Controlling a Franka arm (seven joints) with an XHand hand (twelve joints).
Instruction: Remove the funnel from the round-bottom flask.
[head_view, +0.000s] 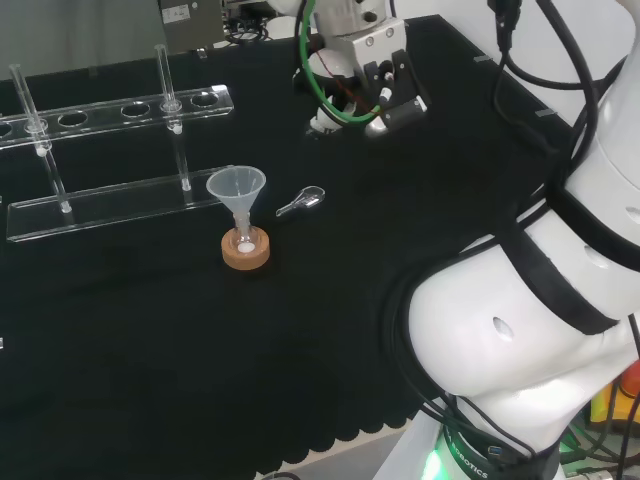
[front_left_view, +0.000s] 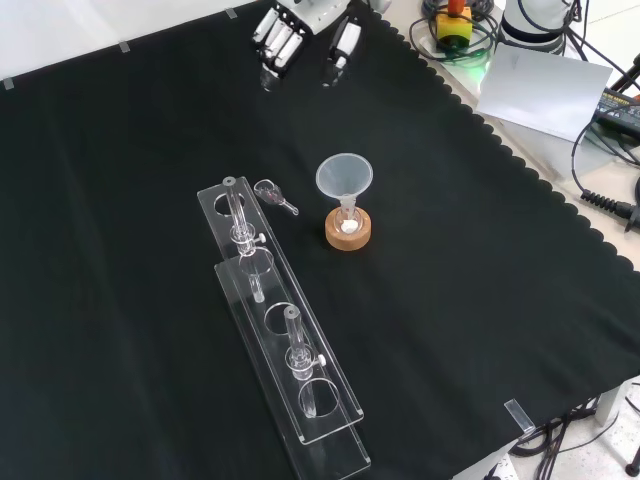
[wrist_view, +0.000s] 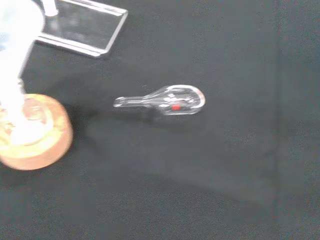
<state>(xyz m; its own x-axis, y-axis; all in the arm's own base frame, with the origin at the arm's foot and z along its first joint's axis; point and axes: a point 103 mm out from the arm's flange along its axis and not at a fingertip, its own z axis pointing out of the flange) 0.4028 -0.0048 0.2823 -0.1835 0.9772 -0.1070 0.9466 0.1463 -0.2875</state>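
A black cloth covers the surface (head_view: 150, 380). In the head view, a cork ring (head_view: 246, 249) stands near the middle of the cloth, and a small round-bottom flask (head_view: 244, 241) sits in it. The clear funnel (head_view: 236, 187) stands upright with its stem in the neck of the flask. A small glass piece (head_view: 301, 202) lies on the cloth just to the right of the funnel. Behind them to the left is a clear rack (head_view: 110, 150) with tubes. The hand (head_view: 385, 85) hangs above the cloth, farther off and to the right, well apart from the funnel. It holds nothing, and its fingers look rather straight.

In the front view, the funnel (front_left_view: 345, 180) sits in the flask on the cork ring (front_left_view: 348, 231), right of the rack (front_left_view: 285, 345). The glass piece (front_left_view: 272, 194) lies between the rack's far end and the funnel. The hand (front_left_view: 300, 30) is at the top, with fingers pointing down, empty.

In the wrist view, the glass piece (wrist_view: 167, 101) lies on its side, with a red mark on it. The cork ring (wrist_view: 35, 132) is close beside it, and a corner of the rack (wrist_view: 85, 30) is near.
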